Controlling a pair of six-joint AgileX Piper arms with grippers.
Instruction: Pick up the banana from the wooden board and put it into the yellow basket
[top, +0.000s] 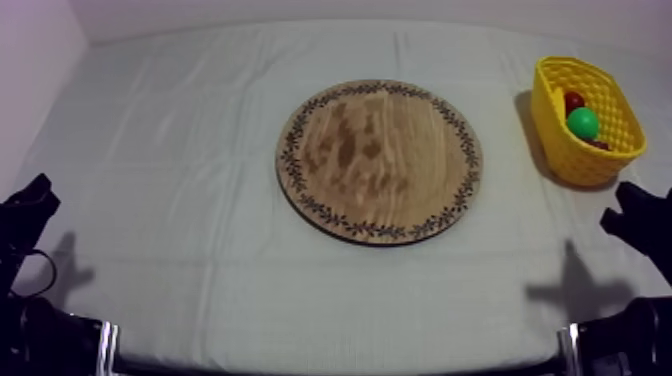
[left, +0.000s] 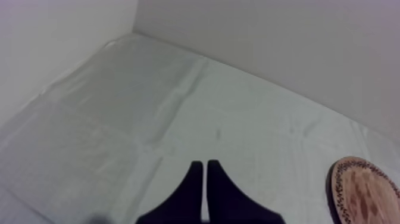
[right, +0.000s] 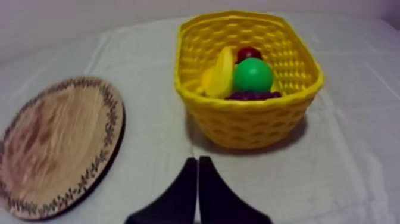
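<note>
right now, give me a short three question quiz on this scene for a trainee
1. True or false: the wooden board has fruit on it.
2. Where is the banana? A on the board; B in the yellow basket; C on the cloth.
3. Fill in: the right tool has its fingers lying ____.
Key: 1 false; 2 B; 3 together.

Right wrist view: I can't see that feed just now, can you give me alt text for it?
The yellow woven basket holds the yellow toy banana, a round green fruit, a small red fruit and dark purple grapes. Beside it the round wooden board with patterned rim lies bare, and the right gripper, shut on nothing, points at the basket.
</note>
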